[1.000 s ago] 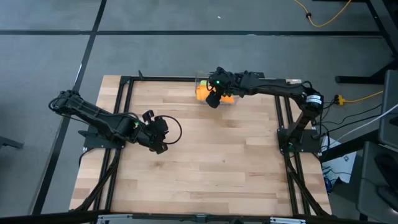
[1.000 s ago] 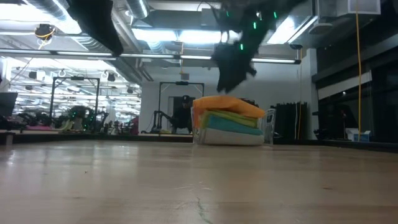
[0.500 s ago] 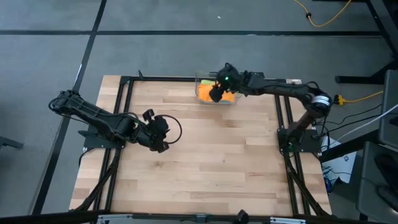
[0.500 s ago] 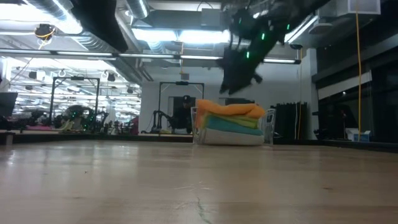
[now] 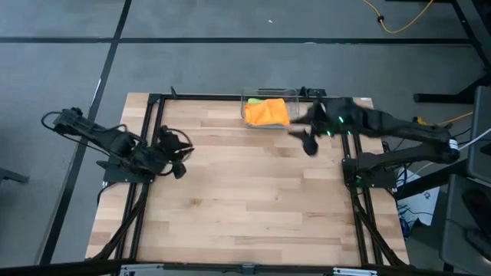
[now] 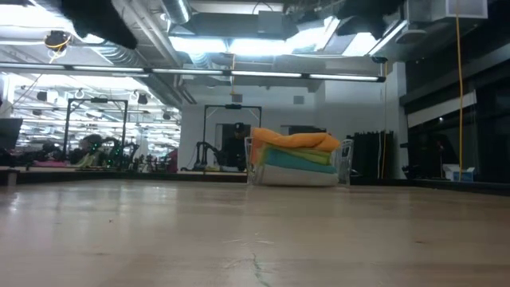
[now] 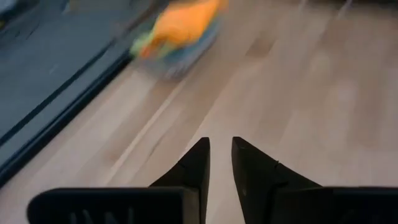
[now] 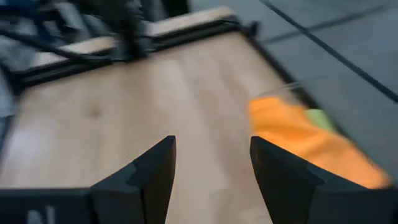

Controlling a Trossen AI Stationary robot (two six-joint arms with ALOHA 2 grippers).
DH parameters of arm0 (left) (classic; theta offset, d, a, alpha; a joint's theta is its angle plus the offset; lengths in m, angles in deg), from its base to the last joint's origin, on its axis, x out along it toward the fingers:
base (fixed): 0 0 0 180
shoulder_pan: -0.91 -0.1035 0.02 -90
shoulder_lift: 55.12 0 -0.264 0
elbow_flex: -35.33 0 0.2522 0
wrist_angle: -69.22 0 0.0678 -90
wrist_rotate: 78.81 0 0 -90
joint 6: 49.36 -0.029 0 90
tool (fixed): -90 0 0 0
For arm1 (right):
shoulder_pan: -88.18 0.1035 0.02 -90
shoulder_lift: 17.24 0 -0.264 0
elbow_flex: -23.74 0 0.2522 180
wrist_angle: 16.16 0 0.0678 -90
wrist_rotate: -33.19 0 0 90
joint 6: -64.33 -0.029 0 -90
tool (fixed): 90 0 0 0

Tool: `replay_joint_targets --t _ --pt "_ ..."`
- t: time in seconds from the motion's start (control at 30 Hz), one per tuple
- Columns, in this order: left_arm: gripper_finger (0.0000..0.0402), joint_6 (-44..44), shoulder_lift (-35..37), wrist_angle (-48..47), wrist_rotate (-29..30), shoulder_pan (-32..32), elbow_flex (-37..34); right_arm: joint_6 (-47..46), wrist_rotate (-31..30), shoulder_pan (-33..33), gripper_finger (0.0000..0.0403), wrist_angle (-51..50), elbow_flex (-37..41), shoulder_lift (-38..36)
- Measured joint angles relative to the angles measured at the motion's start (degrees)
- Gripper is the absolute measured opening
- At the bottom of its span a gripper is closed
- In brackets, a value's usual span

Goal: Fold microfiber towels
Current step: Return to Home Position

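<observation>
The right gripper (image 5: 309, 142), fingers spread apart and empty, hangs above the tabletop (image 5: 245, 199) just beside the clear bin (image 6: 346, 162). The bin holds the stacked microfiber towels (image 6: 295, 160), orange towel (image 5: 267, 112) uppermost. The left gripper (image 5: 179, 147), fingers nearly together, sits well apart from them.

Table (image 5: 253, 199): light wood, with a black frame.
Bin (image 6: 344, 162): clear, at the table's far edge.
Cable (image 5: 393, 31): yellow, on the grey floor.
</observation>
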Motion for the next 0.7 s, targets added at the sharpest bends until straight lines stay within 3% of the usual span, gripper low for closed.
replay_joint_targets --t 0.1,0.23,0.33,0.5,0.7 --pt "0.0049 -10.8 8.0 19.6 -0.3 0.3 -11.6 -2.4 0.0 5.9 0.0209 9.3 10.9 -7.2" --pt "0.0035 -24.3 15.7 42.3 -10.2 -1.3 -25.1 -4.4 -6.3 11.7 0.0209 30.2 26.3 -13.5" --pt "0.0027 -27.9 20.0 52.2 -15.2 -3.0 -32.8 -4.5 -10.8 14.5 0.0209 42.9 37.0 -15.8" --pt "0.0022 -29.7 25.5 56.6 -19.0 -6.3 -38.9 -4.1 -13.2 16.4 0.0209 59.4 48.6 -17.1" --pt "0.0022 -36.6 32.5 56.4 -22.1 -10.7 -40.4 0.0 -19.4 16.3 0.0209 66.2 55.7 -19.2"
